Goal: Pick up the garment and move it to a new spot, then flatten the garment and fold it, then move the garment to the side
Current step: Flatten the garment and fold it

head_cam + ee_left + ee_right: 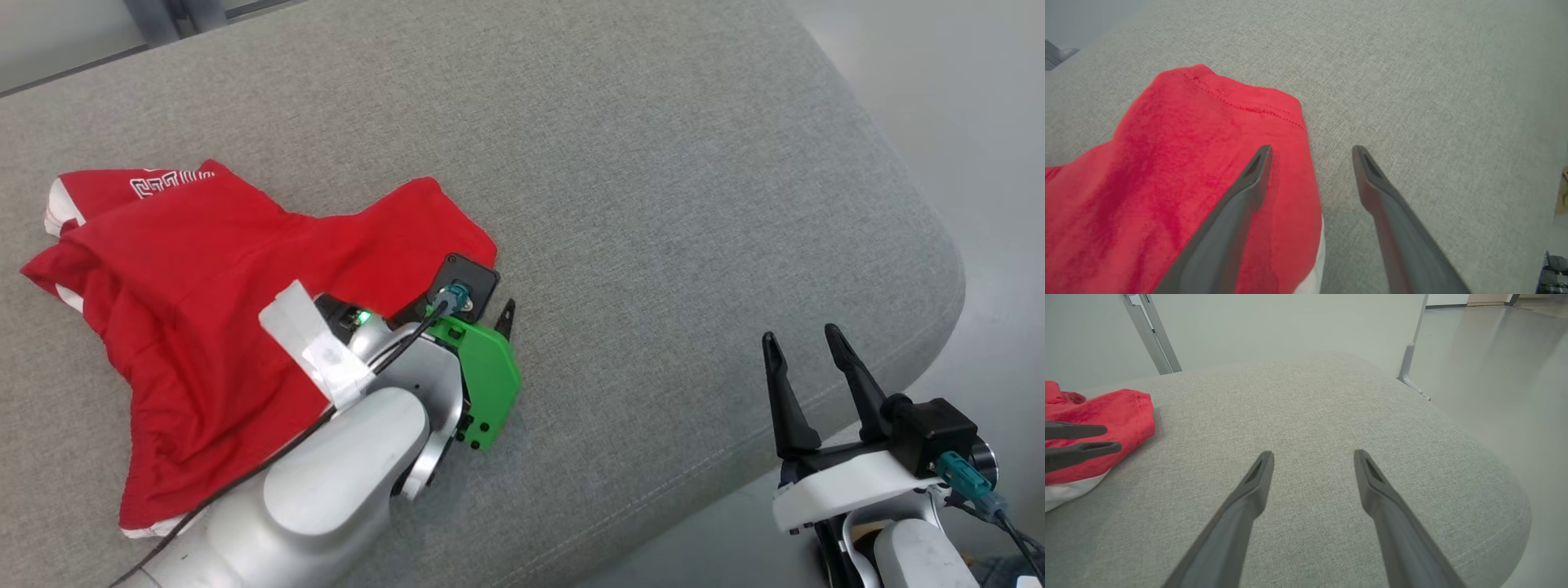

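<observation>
Head view: the red garment point(204, 278) is lying rumpled on the left part of the grey cushion point(653, 204), not yet flattened. The left gripper point(1311, 150) is hanging over its hemmed corner with jaws spread wide, gripping nothing. One finger is above cloth and one above bare cushion, probably straddling the edge for a pinch. The right gripper point(800, 335) is hovering well apart at the cushion's near edge, wide open and empty.

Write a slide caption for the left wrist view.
Open left gripper, one finger over the edge of the red garment, the other over bare grey cushion.
</observation>
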You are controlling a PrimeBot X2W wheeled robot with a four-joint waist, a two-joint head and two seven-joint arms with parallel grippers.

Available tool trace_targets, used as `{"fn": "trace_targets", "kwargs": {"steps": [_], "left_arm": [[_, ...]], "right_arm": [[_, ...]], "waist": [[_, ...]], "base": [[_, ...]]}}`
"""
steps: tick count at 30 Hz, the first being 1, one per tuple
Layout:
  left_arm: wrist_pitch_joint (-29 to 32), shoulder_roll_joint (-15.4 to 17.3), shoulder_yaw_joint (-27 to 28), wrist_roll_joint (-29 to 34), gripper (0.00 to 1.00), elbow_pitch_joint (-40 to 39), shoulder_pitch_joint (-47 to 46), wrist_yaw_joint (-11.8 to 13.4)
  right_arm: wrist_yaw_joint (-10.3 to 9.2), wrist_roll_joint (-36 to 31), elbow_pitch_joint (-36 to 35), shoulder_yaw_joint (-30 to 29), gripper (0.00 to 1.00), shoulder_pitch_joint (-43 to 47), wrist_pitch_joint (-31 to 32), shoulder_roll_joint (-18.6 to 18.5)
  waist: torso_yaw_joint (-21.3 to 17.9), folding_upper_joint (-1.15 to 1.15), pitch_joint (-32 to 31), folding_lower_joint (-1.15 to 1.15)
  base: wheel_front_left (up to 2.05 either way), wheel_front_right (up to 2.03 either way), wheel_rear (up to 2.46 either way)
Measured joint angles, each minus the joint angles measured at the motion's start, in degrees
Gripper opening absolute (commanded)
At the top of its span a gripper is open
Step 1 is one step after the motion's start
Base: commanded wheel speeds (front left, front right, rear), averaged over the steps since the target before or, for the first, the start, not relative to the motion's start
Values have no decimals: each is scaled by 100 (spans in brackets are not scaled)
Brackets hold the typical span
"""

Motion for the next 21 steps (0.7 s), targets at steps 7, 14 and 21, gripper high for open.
{"fn": "trace_targets", "kwargs": {"steps": [7,14,21], "left_arm": [[141,-157,-181,71,39,1022,-265,-282],[-25,-298,-87,-152,0,1232,-264,-458],[-486,-782,636,-1327,0,343,66,-1022]], "right_arm": [[0,112,9,-69,100,20,0,-1],[0,109,34,-68,100,17,1,0],[0,-4,34,-67,100,27,1,0]], "waist": [[-135,0,51,0],[-73,0,5,0],[106,0,-65,0]], "base": [[0,0,0],[0,0,0],[0,0,0]]}}
